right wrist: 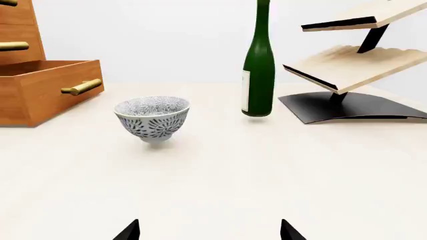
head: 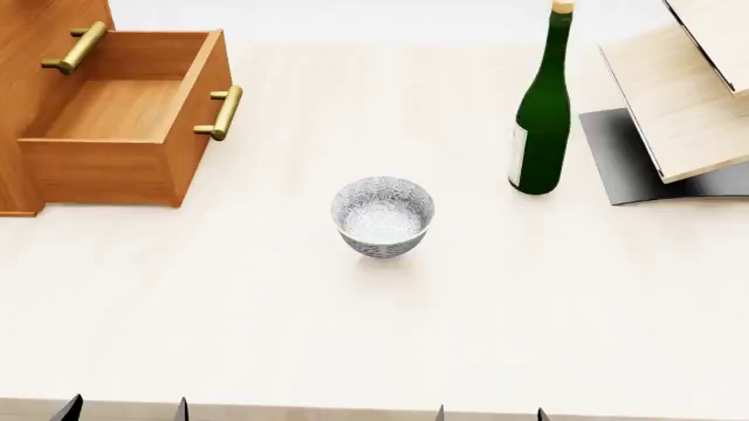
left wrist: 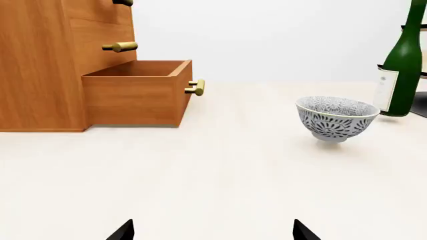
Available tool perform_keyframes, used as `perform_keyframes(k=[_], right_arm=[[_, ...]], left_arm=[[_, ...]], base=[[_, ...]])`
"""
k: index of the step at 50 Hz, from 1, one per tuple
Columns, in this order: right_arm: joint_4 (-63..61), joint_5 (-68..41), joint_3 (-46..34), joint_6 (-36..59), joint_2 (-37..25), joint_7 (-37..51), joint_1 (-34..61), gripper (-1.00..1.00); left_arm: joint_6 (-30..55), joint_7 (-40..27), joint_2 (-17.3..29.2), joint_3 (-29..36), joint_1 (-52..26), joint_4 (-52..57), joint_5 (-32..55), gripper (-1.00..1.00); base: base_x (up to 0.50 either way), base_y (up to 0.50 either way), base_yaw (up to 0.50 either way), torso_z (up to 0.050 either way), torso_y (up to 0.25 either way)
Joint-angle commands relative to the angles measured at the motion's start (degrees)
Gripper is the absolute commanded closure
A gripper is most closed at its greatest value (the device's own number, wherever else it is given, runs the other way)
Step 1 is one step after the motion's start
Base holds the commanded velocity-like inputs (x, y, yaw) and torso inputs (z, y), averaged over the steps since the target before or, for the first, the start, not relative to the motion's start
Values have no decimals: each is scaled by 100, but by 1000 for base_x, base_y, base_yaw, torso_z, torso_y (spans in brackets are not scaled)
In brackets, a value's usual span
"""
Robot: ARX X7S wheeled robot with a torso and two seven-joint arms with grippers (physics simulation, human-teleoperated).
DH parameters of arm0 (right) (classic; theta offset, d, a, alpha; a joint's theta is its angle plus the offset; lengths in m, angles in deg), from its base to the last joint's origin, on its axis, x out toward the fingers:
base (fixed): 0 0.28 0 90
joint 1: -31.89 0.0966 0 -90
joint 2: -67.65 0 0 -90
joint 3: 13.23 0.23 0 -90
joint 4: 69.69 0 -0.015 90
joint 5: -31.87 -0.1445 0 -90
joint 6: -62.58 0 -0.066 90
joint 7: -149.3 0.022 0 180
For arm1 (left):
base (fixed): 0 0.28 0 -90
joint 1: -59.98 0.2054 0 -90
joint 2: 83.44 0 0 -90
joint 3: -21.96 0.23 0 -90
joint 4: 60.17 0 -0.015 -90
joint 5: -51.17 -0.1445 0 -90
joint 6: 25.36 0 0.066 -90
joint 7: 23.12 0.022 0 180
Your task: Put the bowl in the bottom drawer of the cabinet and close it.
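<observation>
Already the bottom drawer [head: 111, 110] of the cabinet [head: 30, 35] stands pulled out, the speckled bowl [head: 381, 215] upright mid-table, the green bottle [head: 541, 114] beyond. My left gripper [head: 123, 409] and right gripper [head: 489, 414] hang spread and empty. A hasty reach could tip the bowl or clip the bottle.

We see a tall green bottle [head: 541, 123] standing upright on the pale worktop [head: 374, 333], upper right of centre in the head view. Just beside it, at the right edge, we find a slanted pale wood rack [head: 685, 96] on a dark base.
</observation>
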Motion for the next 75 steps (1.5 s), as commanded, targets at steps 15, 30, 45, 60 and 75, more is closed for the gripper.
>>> perform_keyframes(k=[15,30,45,60,75], right_arm=[[-198,-533,-339,398,-323,151,-34,-100],[-1898,-1170,-393,2245,-578,398,-59,-100],[-5368,-2954,634,6851,-787,1205,2145,-100],[-5317,-3746,1507,8473,-689,1552,4278,-100],[-4970,-3619,1395,8136,-754,1759,4411,-100]], left_arm=[[300,-509,254,289,48,400,385,-100],[271,-835,629,382,1529,2704,260,-100],[-855,-903,811,395,2344,2410,151,-100],[-937,-928,907,495,2398,2359,252,-100],[-953,-1006,982,564,2408,2367,257,-100]], base=[[0,0,0,0,0],[0,0,0,0,0],[0,0,0,0,0],[0,0,0,0,0],[0,108,0,0,0]])
